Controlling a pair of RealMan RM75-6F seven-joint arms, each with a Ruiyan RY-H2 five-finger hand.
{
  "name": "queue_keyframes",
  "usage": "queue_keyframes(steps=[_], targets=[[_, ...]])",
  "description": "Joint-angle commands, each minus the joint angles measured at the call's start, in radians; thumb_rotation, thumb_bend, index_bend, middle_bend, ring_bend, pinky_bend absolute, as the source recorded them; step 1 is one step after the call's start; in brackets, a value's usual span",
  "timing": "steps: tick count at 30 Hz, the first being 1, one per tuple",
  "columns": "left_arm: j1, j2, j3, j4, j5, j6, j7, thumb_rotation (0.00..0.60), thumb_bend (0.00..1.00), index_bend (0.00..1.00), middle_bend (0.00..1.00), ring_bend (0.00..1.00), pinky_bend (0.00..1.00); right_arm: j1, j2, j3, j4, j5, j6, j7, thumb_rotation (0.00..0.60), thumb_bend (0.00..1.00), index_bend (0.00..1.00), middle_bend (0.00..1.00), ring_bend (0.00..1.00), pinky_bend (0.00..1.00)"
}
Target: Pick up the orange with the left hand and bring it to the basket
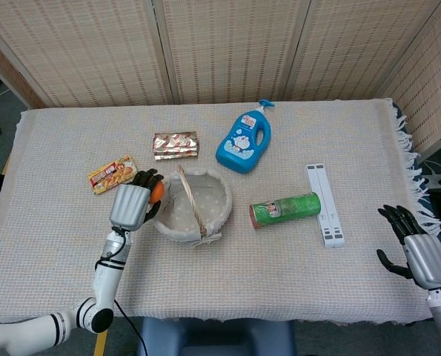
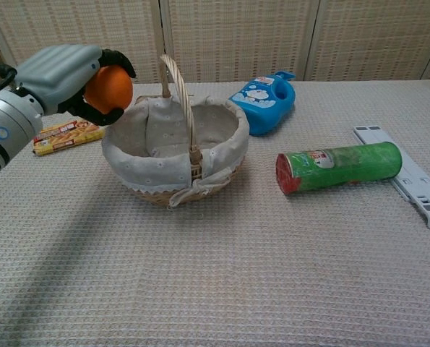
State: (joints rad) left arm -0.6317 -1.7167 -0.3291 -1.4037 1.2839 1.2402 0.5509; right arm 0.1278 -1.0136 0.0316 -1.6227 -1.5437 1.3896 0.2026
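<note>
My left hand (image 1: 133, 202) (image 2: 69, 74) grips the orange (image 2: 109, 89) (image 1: 156, 192), holding it in the air just at the left rim of the basket (image 2: 168, 170) (image 1: 219, 211). The basket is wicker with a pale cloth lining and an upright handle, and nothing lies inside it. My right hand (image 1: 416, 243) rests open near the table's right front edge, far from the basket; the chest view does not show it.
A green tube can (image 2: 339, 166) lies on its side right of the basket, with a white stand (image 2: 410, 176) beyond it. A blue bottle (image 2: 264, 103) lies behind the basket. Two snack packets (image 1: 112, 173) (image 1: 176, 145) lie at the back left.
</note>
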Motion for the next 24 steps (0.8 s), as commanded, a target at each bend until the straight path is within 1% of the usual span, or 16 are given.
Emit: queue_keyframes(steps=[1, 2, 3, 4, 6, 8, 11, 19, 22, 24], targets=[[-0.002, 0.01, 0.003, -0.032, -0.025, -0.019, -0.021, 0.6, 0.41, 0.13, 0.18, 0.32, 0.58, 0.001, 0.0, 0.0, 0.0, 0.001, -0.001, 0.001, 0.6, 0.27, 0.1, 0.05, 0.0, 0.34], [-0.002, 0.022, 0.003, -0.052, -0.036, -0.028, -0.027, 0.6, 0.4, 0.09, 0.14, 0.29, 0.53, 0.001, 0.001, 0.0, 0.0, 0.002, -0.001, 0.002, 0.6, 0.27, 0.1, 0.05, 0.0, 0.34], [-0.002, 0.032, 0.003, -0.068, -0.042, -0.035, -0.03, 0.6, 0.39, 0.03, 0.08, 0.24, 0.47, 0.001, 0.001, 0.0, -0.001, 0.002, -0.002, 0.003, 0.6, 0.27, 0.1, 0.05, 0.0, 0.34], [-0.002, 0.042, 0.004, -0.082, -0.046, -0.039, -0.033, 0.6, 0.39, 0.01, 0.04, 0.19, 0.4, 0.001, 0.001, 0.0, -0.001, 0.002, -0.002, 0.003, 0.6, 0.27, 0.1, 0.05, 0.0, 0.34], [-0.002, 0.063, 0.007, -0.108, -0.049, -0.045, -0.041, 0.6, 0.38, 0.0, 0.0, 0.1, 0.29, 0.002, 0.001, 0.0, 0.0, 0.003, -0.003, 0.001, 0.6, 0.27, 0.1, 0.05, 0.0, 0.34], [-0.001, 0.079, 0.01, -0.13, -0.058, -0.046, -0.036, 0.6, 0.37, 0.0, 0.0, 0.04, 0.24, 0.003, 0.001, -0.001, -0.001, 0.003, -0.006, -0.002, 0.6, 0.27, 0.1, 0.05, 0.0, 0.34], [-0.003, 0.094, 0.017, -0.15, -0.069, -0.046, -0.021, 0.6, 0.37, 0.0, 0.0, 0.0, 0.2, 0.005, 0.001, -0.003, -0.003, 0.004, -0.011, -0.005, 0.6, 0.27, 0.1, 0.05, 0.0, 0.34], [-0.004, 0.121, 0.034, -0.161, -0.115, -0.042, 0.026, 0.6, 0.37, 0.0, 0.0, 0.0, 0.19, 0.008, 0.002, -0.001, -0.005, 0.01, -0.015, -0.005, 0.6, 0.27, 0.1, 0.05, 0.0, 0.34], [0.011, 0.151, 0.044, -0.176, -0.142, -0.028, 0.058, 0.6, 0.37, 0.0, 0.0, 0.0, 0.19, 0.01, 0.003, -0.001, -0.005, 0.014, -0.02, -0.005, 0.6, 0.27, 0.1, 0.05, 0.0, 0.34], [0.032, 0.181, 0.062, -0.185, -0.152, -0.005, 0.088, 0.6, 0.37, 0.0, 0.0, 0.0, 0.19, 0.013, 0.006, -0.001, -0.007, 0.014, -0.025, 0.0, 0.6, 0.27, 0.1, 0.05, 0.0, 0.34]])
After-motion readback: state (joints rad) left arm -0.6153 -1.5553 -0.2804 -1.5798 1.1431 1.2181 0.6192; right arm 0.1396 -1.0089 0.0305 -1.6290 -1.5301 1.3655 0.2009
